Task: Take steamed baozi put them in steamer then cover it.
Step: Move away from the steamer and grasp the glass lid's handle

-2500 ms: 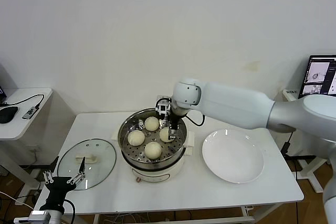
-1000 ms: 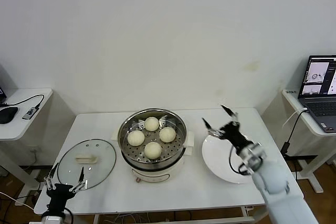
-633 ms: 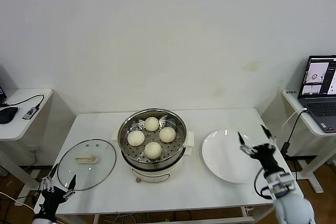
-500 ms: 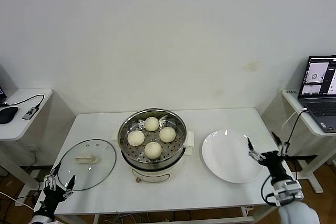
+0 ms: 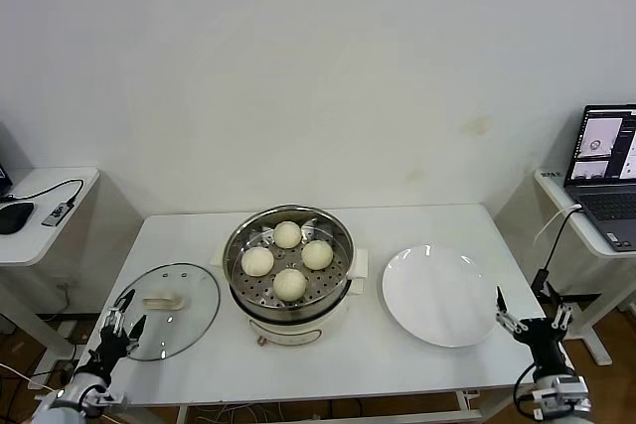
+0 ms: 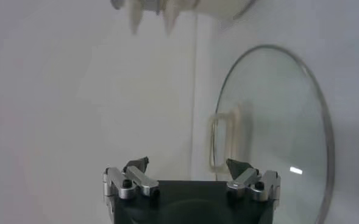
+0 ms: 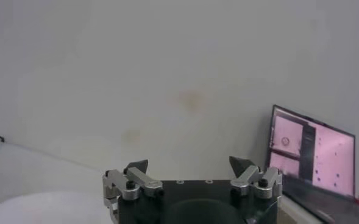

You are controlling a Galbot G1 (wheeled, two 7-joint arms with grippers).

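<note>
Beside the cover (image 5: 164, 297), left gripper (image 5: 121, 315) gapes empty; right gripper (image 5: 534, 320) likewise.

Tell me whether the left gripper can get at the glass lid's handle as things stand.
Probably yes. The left gripper is open at the table's front-left edge, right beside the glass lid, which lies flat on the table. Its white handle faces up with nothing over it.

A white table (image 5: 417, 364) carries three things. The steamer (image 5: 289, 275) sits mid-table, the cover (image 5: 165, 310) to its left, a white plate (image 5: 440, 295) to its right.
</note>
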